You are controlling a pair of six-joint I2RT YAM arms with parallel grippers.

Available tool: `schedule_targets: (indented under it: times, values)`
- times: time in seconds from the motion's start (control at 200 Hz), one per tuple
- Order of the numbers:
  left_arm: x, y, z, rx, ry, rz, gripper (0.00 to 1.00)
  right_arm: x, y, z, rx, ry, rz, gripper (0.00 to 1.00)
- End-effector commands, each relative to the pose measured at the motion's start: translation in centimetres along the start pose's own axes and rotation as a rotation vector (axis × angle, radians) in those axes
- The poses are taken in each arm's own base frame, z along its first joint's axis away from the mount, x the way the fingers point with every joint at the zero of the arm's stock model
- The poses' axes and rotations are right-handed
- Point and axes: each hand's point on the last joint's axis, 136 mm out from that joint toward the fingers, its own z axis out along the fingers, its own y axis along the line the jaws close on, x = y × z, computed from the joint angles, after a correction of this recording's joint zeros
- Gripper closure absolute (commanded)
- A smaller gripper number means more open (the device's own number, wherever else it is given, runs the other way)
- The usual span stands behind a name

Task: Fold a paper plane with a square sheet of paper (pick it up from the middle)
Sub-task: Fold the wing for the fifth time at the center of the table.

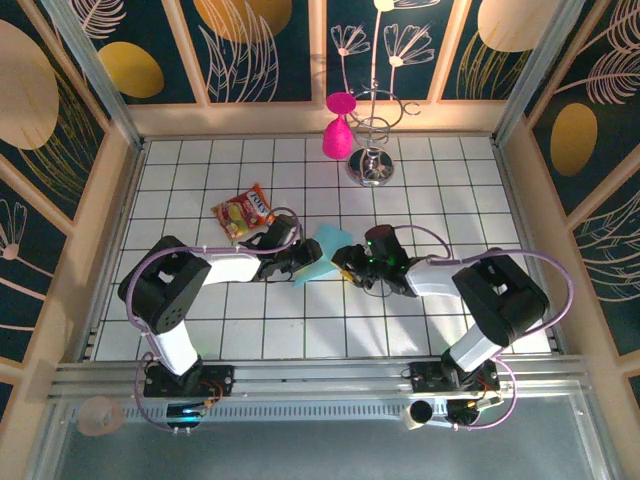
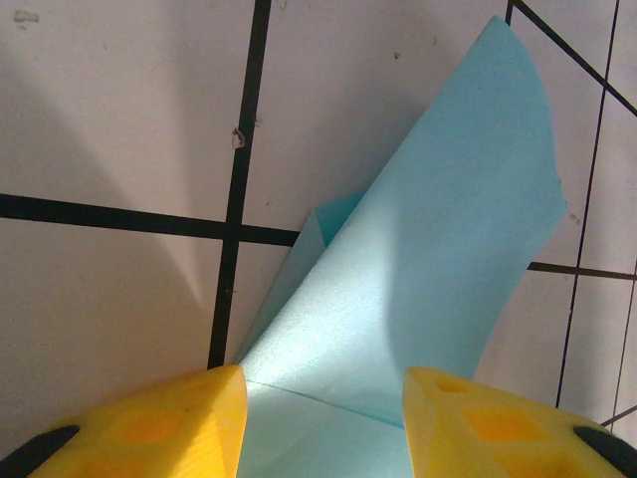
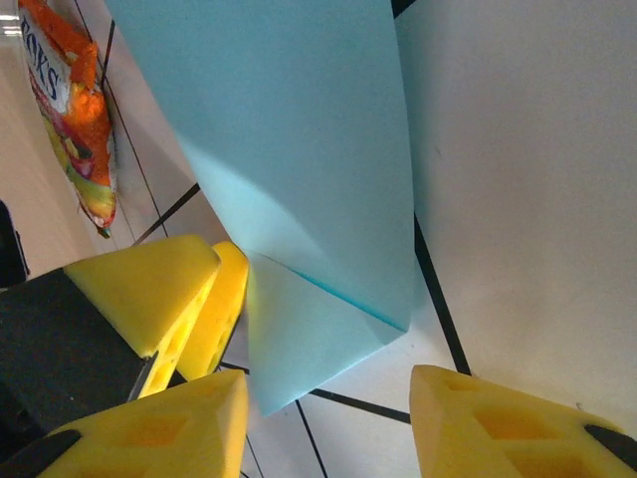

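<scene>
The sheet of paper [image 2: 428, 279] is thin, matt and faintly grainy, the worktop [image 2: 119, 119] smooth with a dull sheen, the snack packet [image 3: 80, 129] glossy plastic film, the stand [image 1: 372, 168] polished metal.

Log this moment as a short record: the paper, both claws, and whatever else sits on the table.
paper: light-blue paper sheet, partly folded with a crease showing, mid-table on the white tiled table
left: left claw open, yellow fingers either side of the sheet's near end
right: right claw open, low over a folded corner of the sheet
other: red-and-yellow snack packet lying flat, left of and behind the sheet, apart from it
far edge: pink cup hanging from a metal stand
</scene>
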Motion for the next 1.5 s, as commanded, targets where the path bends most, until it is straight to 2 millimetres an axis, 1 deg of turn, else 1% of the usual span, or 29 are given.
schedule_targets:
  times: [0.0, 0.075, 0.2, 0.275, 0.41, 0.496, 0.651, 0.741, 0.941, 1.071, 1.181, 1.256, 1.366, 1.376, 1.397, 1.442, 1.492]
  values:
    - [0.7, 1.1, 0.0, -0.027, 0.016, -0.017, 0.55, -0.3, 0.6, 0.5, 0.013, -0.006, 0.02, 0.56]
    - [0.6, 1.0, 0.0, -0.023, 0.015, -0.015, 0.56, -0.3, 0.2, 0.7, 0.03, -0.004, 0.029, 0.58]
    - [0.6, 0.9, -0.2, -0.021, 0.012, -0.012, 0.56, -0.4, 0.2, 1.1, 0.044, 0.0, 0.034, 0.6]
    - [0.6, 0.9, -0.2, -0.02, 0.012, -0.011, 0.56, -0.4, 0.0, 1.2, 0.054, 0.0, 0.041, 0.6]
    - [0.6, 0.9, -0.2, -0.02, 0.012, -0.008, 0.56, -0.4, -1.1, 1.2, 0.101, -0.007, 0.067, 0.58]
    - [0.6, 1.0, -0.3, -0.027, 0.009, -0.008, 0.56, -0.4, -1.3, 1.3, 0.111, -0.01, 0.071, 0.58]
    - [0.6, 1.1, -0.4, -0.029, 0.005, -0.011, 0.54, -0.5, -0.5, 1.8, 0.083, 0.002, 0.049, 0.62]
    - [0.6, 1.2, -0.4, -0.028, 0.006, -0.011, 0.54, -0.7, -0.1, 1.9, 0.065, -0.006, 0.033, 0.64]
    - [0.5, 1.1, -0.6, -0.025, 0.005, -0.011, 0.54, -1.2, 1.7, 1.6, -0.03, -0.026, 0.01, 0.69]
    - [0.4, 0.9, -0.8, -0.022, -0.001, -0.007, 0.54, -1.3, 1.5, 1.3, -0.031, -0.043, 0.014, 0.72]
    - [0.4, 0.9, -0.9, -0.021, -0.004, -0.003, 0.54, -1.3, 1.4, 1.3, -0.033, -0.042, 0.022, 0.75]
    - [0.2, 0.7, -1.0, -0.016, -0.009, 0.0, 0.54, -1.3, 1.3, 1.4, -0.032, -0.04, 0.026, 0.79]
    - [0.0, 0.5, -1.1, -0.016, -0.017, 0.021, 0.54, -1.4, 1.3, 1.3, -0.028, -0.049, 0.025, 0.89]
    - [-0.4, -0.2, -1.6, 0.002, -0.03, 0.027, 0.54, -1.4, 1.3, 1.3, -0.029, -0.05, 0.023, 0.9]
    - [-0.6, -0.6, -1.9, 0.011, -0.039, 0.037, 0.53, -1.5, 1.3, 1.2, -0.028, -0.054, 0.022, 0.92]
    - [-1.0, -1.1, -2.3, 0.018, -0.054, 0.063, 0.53, -1.7, 1.4, 1.0, -0.029, -0.064, 0.019, 0.96]
    - [-1.5, -1.8, -2.9, 0.034, -0.075, 0.099, 0.51, -2.0, 1.6, 0.6, -0.034, -0.085, 0.013, 0.98]
